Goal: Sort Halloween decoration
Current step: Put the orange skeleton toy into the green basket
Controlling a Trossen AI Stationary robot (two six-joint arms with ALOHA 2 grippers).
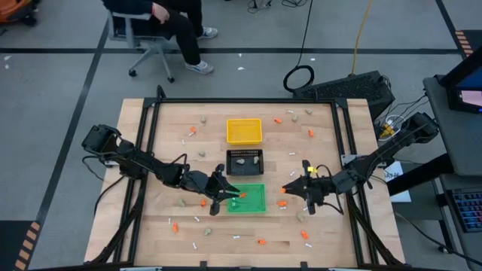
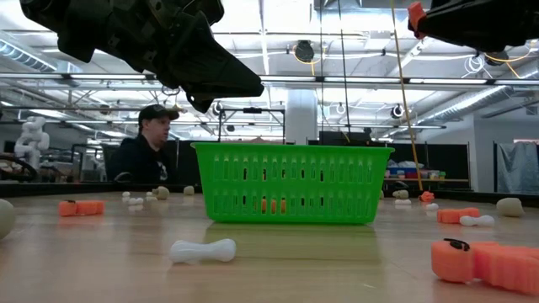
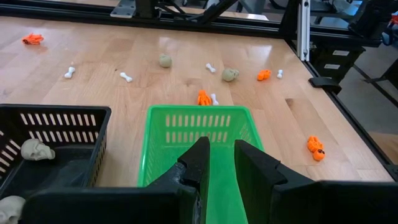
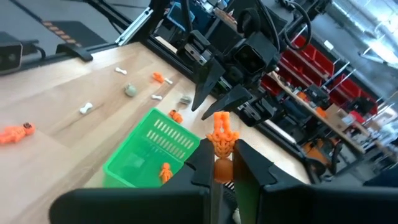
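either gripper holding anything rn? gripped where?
Right gripper is shut on an orange piece, pinched at its lower end, the rest sticking up. Left gripper over the green tray holds nothing visible.

Three square trays sat mid-frame in the high view: one yellow tray (image 1: 244, 130), one black tray (image 1: 245, 161) and one green tray (image 1: 248, 198). Two beige-grey skulls (image 3: 36, 149) lay in the black one, and one orange figure (image 4: 165, 171) in the green one. Two arms reached in, and one person (image 1: 167, 22) sat at the upper left.
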